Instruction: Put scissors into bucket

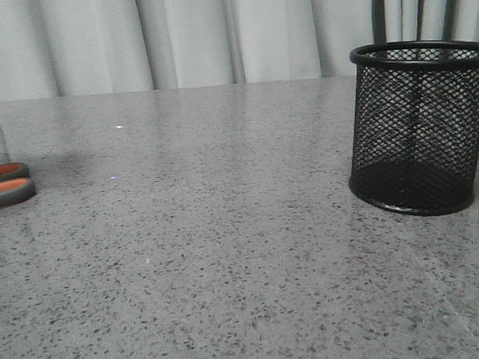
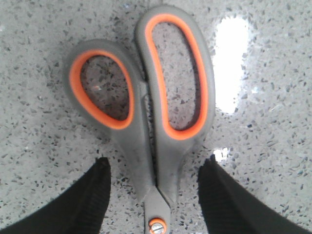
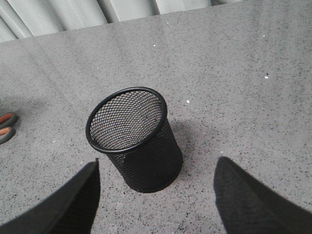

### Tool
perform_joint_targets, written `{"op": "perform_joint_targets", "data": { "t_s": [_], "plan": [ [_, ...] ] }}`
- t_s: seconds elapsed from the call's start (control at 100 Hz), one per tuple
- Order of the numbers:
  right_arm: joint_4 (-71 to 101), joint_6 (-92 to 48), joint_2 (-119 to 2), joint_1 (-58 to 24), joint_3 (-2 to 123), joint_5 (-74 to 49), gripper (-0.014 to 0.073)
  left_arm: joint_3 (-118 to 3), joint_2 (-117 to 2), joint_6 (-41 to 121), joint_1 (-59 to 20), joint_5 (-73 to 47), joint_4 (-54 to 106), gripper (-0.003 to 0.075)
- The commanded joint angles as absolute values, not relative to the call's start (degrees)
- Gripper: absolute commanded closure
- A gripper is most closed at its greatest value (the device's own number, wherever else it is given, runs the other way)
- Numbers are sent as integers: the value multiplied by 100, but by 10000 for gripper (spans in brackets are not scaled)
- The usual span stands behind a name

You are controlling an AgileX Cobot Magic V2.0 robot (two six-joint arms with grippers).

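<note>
In the front view, the black wire-mesh cylindrical bucket (image 1: 421, 127) stands upright at the right of the frame on the grey speckled stone surface (image 1: 228, 254). At the far left edge only the orange-and-grey loop handles of the scissors (image 1: 3, 184) show, lying flat and well apart from the bucket. Only a bit of the left arm appears here, at the top left corner.

In the left wrist view, the scissors (image 2: 146, 112) lie flat in the middle of the frame, handles toward the top and the pivot screw at the bottom edge. The left gripper (image 2: 155, 195) has its jaws spread, one on either side of the shanks just above the pivot, with a gap on each side. The step in hand looks like the grasp; the next move calls for closing squarely on the shanks.

In the right wrist view, the bucket (image 3: 134, 139) sits in the centre, empty, and the right gripper (image 3: 156, 195) has its jaws spread wide at the bottom of the frame, holding nothing.
</note>
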State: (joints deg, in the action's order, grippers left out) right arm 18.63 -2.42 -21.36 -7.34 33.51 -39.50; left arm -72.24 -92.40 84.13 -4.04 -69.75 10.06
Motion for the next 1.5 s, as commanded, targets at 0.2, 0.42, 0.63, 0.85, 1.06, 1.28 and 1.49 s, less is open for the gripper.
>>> {"op": "perform_joint_targets", "data": {
  "t_s": [0.2, 0.42, 0.63, 0.85, 1.06, 1.28, 1.49],
  "plan": [
    [1892, -285, -2211, -775, 3552, -3665, 147, -7167, -9054, 8401, -451, -7139, 1015, 341],
    [1904, -285, -2211, -792, 3552, -3710, 147, -7158, -9228, 8401, -464, -7009, 1101, 341],
    [1917, -285, -2211, -792, 3552, -3771, 147, -7158, -9257, 8390, -514, -6934, 1101, 358],
    [1979, -285, -2211, -792, 3552, -3761, 147, -7158, -9163, 8054, -748, -6971, 1168, 561],
    [2416, -344, -2211, -792, 3552, -3761, 148, -7168, -8993, 7795, -1181, -6919, 1616, 741],
    [5722, -2813, -2211, -909, 3580, -3740, 148, -7435, -8375, 7611, -2045, -6462, 2007, 741],
    [7408, -3659, -2535, -924, 3718, -3991, 141, -7470, -7274, 7611, -3245, -5417, 2007, 741]
  ]
}}
